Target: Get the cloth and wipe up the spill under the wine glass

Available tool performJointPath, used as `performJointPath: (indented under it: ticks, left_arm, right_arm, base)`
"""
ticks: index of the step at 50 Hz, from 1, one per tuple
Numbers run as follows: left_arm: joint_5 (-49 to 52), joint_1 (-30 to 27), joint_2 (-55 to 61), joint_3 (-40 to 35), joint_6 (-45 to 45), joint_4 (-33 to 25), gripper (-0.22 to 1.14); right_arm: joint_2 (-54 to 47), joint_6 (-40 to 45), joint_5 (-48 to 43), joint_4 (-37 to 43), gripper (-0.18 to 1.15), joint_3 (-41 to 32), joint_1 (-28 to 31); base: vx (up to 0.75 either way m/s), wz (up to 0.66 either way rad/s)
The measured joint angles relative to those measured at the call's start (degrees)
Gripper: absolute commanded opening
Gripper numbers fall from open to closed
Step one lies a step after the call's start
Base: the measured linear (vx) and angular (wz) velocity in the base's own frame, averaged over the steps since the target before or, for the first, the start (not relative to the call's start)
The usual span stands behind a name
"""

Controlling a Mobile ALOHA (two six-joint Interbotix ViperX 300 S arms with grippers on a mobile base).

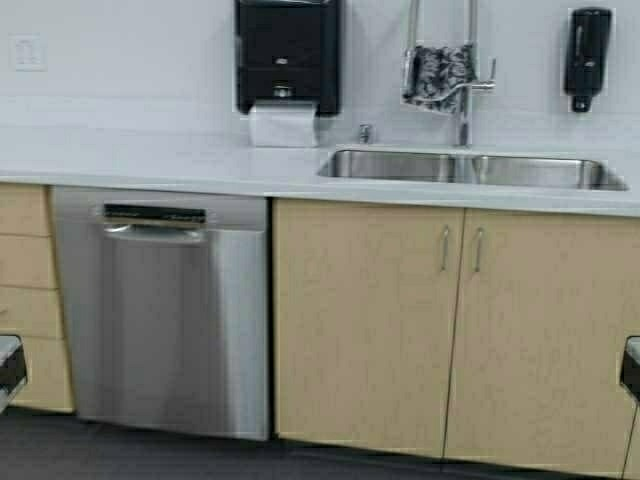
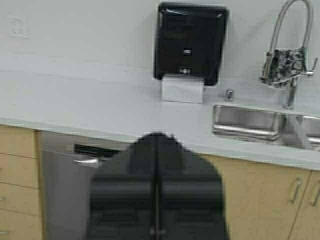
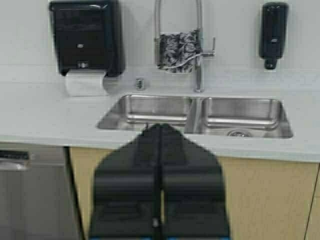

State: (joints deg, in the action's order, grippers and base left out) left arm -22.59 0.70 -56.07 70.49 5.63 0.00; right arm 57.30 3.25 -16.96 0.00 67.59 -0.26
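Observation:
The cloth, dark with a white leaf print, hangs over the tall faucet above the sink; it also shows in the left wrist view and the right wrist view. The wine glass and the spill are out of view. My left gripper is shut and empty, held low in front of the dishwasher. My right gripper is shut and empty, held low in front of the sink cabinet. Both are far from the cloth. In the high view only the arms' edges show at the lower left and lower right.
A double steel sink is set in the white counter. A black paper towel dispenser with white paper hangs on the wall, a soap dispenser to the right. A steel dishwasher and wooden cabinet doors stand below.

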Motion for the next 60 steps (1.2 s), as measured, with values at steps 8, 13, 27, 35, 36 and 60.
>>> performJointPath:
  ticks: [8, 13, 27, 35, 36, 60]
  left_arm:
    - [0.0, 0.0, -1.1, 0.7, 1.1, 0.1, 0.02]
    - [-0.1, 0.0, -1.3, 0.8, 1.1, 0.1, 0.02]
    - [-0.7, 0.0, -1.1, 0.8, 1.1, 0.3, 0.02]
    - [-1.3, 0.0, -1.0, 0.8, 1.1, 0.4, 0.02]
    - [-1.4, 0.0, -1.0, 0.8, 1.0, 0.5, 0.02]
    - [-1.8, 0.0, -0.4, 0.8, 0.8, 1.5, 0.02]
  right_arm:
    - [0.3, 0.0, 0.0, 0.0, 0.06, 0.4, 0.0]
    - [0.4, 0.0, -0.1, 0.0, 0.06, 0.4, 0.0]
    - [0.5, 0.0, -0.1, 0.0, 0.06, 0.3, 0.0]
    - [1.1, 0.0, -0.1, -0.1, 0.06, 0.3, 0.0]
    - [1.2, 0.0, -0.1, -0.1, 0.06, 0.4, 0.0]
    - [3.2, 0.0, -0.1, -0.1, 0.06, 1.2, 0.0]
  base:
    - [0.36, -0.14]
    - [0.37, -0.08]
    - [0.35, -0.03]
    - [0.35, 0.00]
    - [0.35, -0.01]
    - [0.34, 0.00]
